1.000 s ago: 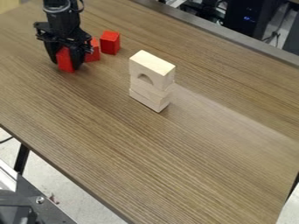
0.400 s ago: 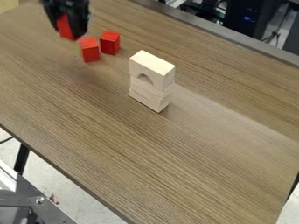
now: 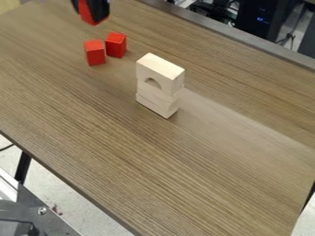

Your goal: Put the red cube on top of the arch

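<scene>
"Pincer point(image 3: 93, 15)?"
"Closed on one red cube point(image 3: 90, 14), aloft over the tabletop point(image 3: 92, 120), upper-left end."
"Arch point(image 3: 159, 73)?"
"Upright on pale blocks point(image 3: 155, 102), between the long edges; top bare. Two other red cubes point(image 3: 95, 53) stand close together, left of it."

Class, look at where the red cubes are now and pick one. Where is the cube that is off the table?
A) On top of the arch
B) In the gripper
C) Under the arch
B: the red cube is held in the gripper above the table, near the top edge.
</scene>
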Robot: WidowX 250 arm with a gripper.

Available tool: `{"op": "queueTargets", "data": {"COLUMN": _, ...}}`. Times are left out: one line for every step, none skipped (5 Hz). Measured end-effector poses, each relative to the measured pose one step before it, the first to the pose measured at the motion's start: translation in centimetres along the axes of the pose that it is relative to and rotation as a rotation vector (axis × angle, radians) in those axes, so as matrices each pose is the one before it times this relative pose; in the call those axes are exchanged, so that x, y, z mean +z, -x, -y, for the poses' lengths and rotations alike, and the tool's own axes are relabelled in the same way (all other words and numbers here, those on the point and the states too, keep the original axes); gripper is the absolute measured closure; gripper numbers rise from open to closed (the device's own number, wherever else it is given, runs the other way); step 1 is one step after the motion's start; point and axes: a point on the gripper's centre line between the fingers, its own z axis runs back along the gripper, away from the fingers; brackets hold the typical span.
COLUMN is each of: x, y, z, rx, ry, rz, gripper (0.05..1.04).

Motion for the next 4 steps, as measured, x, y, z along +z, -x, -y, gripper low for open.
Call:
{"op": "queueTargets", "data": {"x": -0.114, "y": -0.395, "z": 1.197, "rx": -0.0314, "ry": 0.0144, "rz": -0.0209, "gripper": 0.498}}
{"op": "queueTargets", "data": {"x": -0.081, "y": -0.379, "z": 1.482, "rx": 0.0113, "ry": -0.0164, "rz": -0.0576, "gripper": 0.498}}
{"op": "queueTargets", "data": {"x": 0.36, "y": -0.123, "z": 0.838, "rx": 0.0313, "ry": 0.0048, "rz": -0.0372, "gripper": 0.498}}
{"op": "queueTargets", "data": {"x": 0.676, "y": 0.077, "z": 0.608, "rx": 0.0598, "ry": 0.0139, "rz": -0.0351, "gripper": 0.498}}
